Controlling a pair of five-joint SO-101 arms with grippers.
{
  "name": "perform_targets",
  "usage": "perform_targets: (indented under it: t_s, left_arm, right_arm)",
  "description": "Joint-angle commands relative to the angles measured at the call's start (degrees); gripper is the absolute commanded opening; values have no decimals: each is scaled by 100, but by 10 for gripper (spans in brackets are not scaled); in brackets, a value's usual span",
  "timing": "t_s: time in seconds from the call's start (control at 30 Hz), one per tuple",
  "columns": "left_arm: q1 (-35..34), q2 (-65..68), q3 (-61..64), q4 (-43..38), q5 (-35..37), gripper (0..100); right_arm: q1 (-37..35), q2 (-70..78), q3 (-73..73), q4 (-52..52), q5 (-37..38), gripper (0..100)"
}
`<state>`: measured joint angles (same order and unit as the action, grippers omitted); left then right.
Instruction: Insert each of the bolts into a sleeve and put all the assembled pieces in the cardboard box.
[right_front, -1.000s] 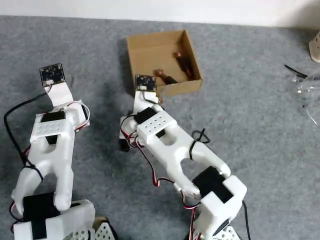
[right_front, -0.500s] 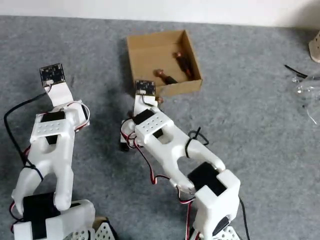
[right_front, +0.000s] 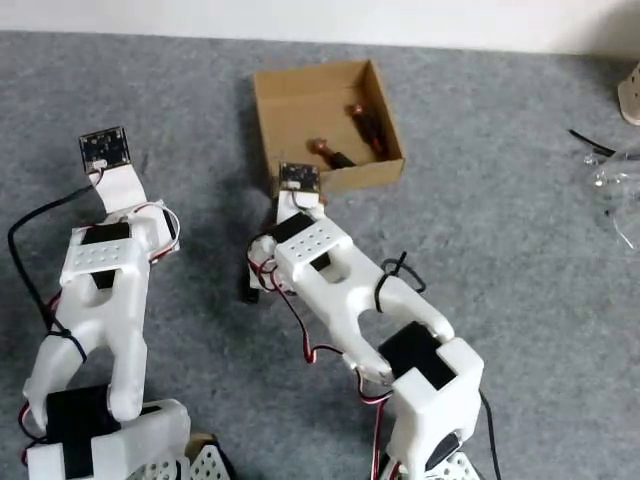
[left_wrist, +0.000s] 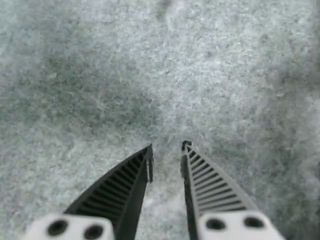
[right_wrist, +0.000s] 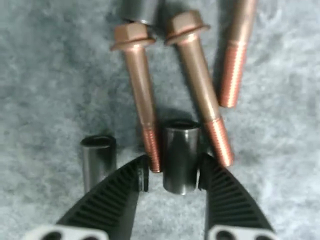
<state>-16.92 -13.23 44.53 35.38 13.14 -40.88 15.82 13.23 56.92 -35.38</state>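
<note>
The right gripper (right_wrist: 172, 169) straddles a short dark metal sleeve (right_wrist: 181, 152) lying among copper-coloured hex-head bolts (right_wrist: 141, 85) near the brown cardboard box (right_front: 300, 100), jaws spread, not yet pinching, likely lining up to lift it; the left gripper (left_wrist: 167, 148) hangs slightly parted, empty, over grey carpet (left_wrist: 75, 65)

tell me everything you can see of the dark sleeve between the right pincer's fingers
The sleeve is a short dark tube, metal by its dull sheen, with a hollow open end that looks empty. It appears to lie on the grey carpet, between the fingers of the open right pincer. The threaded end of a copper-coloured bolt lies close on one side, and a second bolt on the other.
</note>
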Motion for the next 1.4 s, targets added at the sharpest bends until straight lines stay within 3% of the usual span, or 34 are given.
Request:
perform_targets:
  t_s: [0.0,0.47,0.73,0.83,1.37]
  left_arm:
    - [40,-48,-48,-105,26,102]
    - [40,-48,-48,-105,26,102]
    - [48,-40,-48,-105,26,102]
    - [48,-40,-48,-105,26,102]
    - [48,-40,-48,-105,26,102]
  right_arm:
    - [198,-57,-163,127,-26,156]
    - [488,-75,-180,127,-18,156]
    - [611,-866,-119,92,-9,156]
    - [646,-646,-127,101,325,156]
    - [268,-119,-163,136,378,156]
